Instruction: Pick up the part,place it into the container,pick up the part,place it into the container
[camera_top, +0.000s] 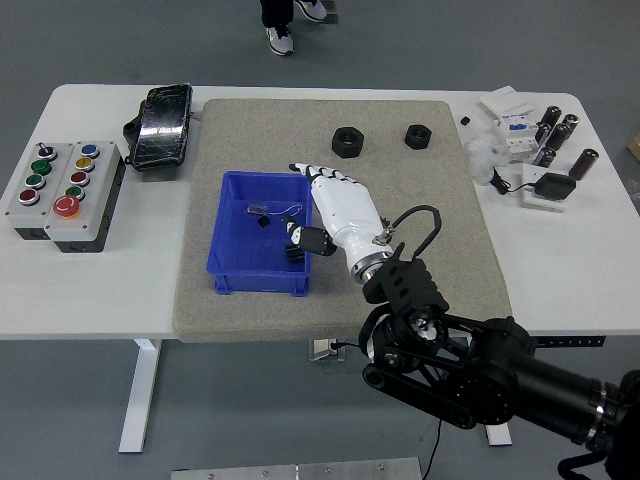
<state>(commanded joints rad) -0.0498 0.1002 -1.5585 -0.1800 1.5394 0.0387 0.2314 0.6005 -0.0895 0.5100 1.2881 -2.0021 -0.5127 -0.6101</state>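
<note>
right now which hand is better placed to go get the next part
Right. The right hand is already over the mat at the blue bin's right edge, fingers open, with two black nuts lying just beyond it. No left arm shows.

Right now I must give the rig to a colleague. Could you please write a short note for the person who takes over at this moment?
Right hand: over the right rim of the blue container, fingers extended, nothing seen in its grasp.
Left hand: not in view.
In the container: a small dark part with a thin wire beside it, and another dark part near the right wall under the hand.
On the grey mat: two black nuts, the larger nut and the smaller nut, both behind the container, untouched.
Done: parts appear to lie in the container.
Left: probably withdraw the hand; if the nuts are also parts, they remain to be picked.
</note>
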